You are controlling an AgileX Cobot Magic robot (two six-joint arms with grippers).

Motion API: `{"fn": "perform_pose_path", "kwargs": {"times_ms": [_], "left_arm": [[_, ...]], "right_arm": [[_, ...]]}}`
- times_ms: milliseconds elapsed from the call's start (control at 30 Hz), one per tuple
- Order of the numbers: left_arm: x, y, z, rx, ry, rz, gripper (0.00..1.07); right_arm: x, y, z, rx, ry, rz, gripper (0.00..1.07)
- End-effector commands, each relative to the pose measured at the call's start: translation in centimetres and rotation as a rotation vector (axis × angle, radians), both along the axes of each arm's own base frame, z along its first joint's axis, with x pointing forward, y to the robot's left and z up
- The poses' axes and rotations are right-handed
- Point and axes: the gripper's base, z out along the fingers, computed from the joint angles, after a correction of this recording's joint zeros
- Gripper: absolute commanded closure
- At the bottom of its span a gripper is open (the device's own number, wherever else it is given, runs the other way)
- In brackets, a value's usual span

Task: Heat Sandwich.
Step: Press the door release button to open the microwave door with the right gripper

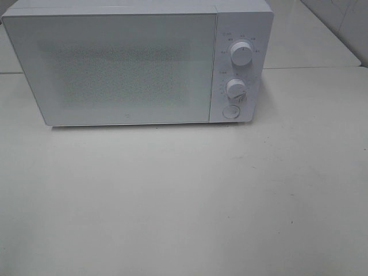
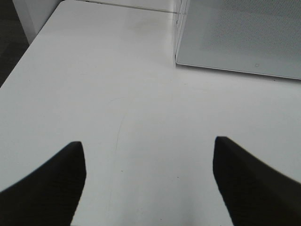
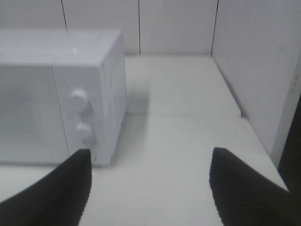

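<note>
Left gripper (image 2: 148,141), right gripper (image 3: 150,150): being held wide, empty | microwave (image 1: 126,69): being shown shut | sandwich: not being seen, stage undecidable

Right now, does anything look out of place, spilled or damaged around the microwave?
Nothing looks spilled or damaged. The microwave stands upright and shut on the table. The one odd thing is that no sandwich shows in any view. The left gripper and right gripper hang open and empty.

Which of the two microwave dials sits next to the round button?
The lower dial, just above the round button; the upper dial is larger and farther up the control panel.
</note>
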Motion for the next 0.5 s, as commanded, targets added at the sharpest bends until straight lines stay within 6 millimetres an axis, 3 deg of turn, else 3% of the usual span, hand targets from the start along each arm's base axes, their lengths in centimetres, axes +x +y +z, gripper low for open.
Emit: {"fn": "perform_pose_path", "kwargs": {"times_ms": [33,233,367,500], "left_arm": [[-0.2,0.0,0.1,-0.001,-0.030,0.006,0.35],[-0.2,0.0,0.1,-0.001,-0.030,0.006,0.35],[-0.2,0.0,0.1,-0.001,-0.030,0.006,0.35],[-0.2,0.0,0.1,-0.001,-0.030,0.006,0.35]], "right_arm": [[0.7,0.0,0.8,0.002,-0.139,-0.005,0.38],[4.1,0.3,1.2,0.004,-0.240,0.005,0.38],[5.2,0.4,1.0,0.004,-0.256,0.008,0.38],[7.3,0.8,0.3,0.008,-0.280,0.033,0.49]]}}
